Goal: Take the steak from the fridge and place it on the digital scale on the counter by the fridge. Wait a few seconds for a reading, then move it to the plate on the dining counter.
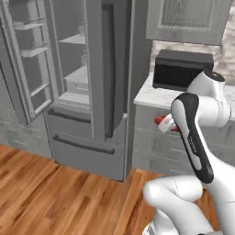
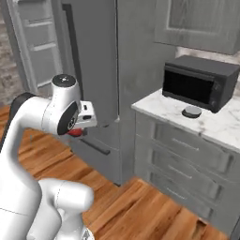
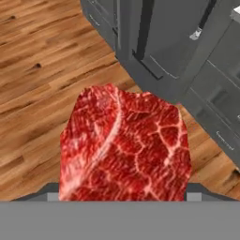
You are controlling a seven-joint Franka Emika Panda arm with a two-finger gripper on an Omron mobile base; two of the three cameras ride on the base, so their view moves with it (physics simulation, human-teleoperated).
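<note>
Wood plank flooring (image 1: 55, 193) runs under the whole scene, with a grey brick wall behind. Taking the fridge (image 1: 92, 92) as landmark: its left door (image 1: 27, 59) stands swung open at the far left of the left base view, showing pale door racks, and the interior shelves (image 1: 75, 75) sit just right of that door. The fridge's right door is partly open, and two drawer fronts with dark bar handles lie below.

Immediately right of the fridge stands the counter (image 2: 187, 115), a white veined marble slab over grey drawer fronts. On it, a black microwave (image 2: 199, 82) sits toward the back, and the digital scale (image 2: 191, 111) rests on the marble just in front of the microwave, touching neither it nor the steak. A grey wall cabinet (image 2: 201, 23) hangs above.

The steak (image 3: 124, 147) is in the air, in front of the fridge and off the counter, above the floor. The gripper (image 3: 124, 199) is pinching it: in the hand view the meat stands between the fingertips and hides them. Its long axis runs up from the fingers, the far end pointing toward the fridge's base. In the base views it appears as a small red patch (image 1: 160, 121) at the hand.
</note>
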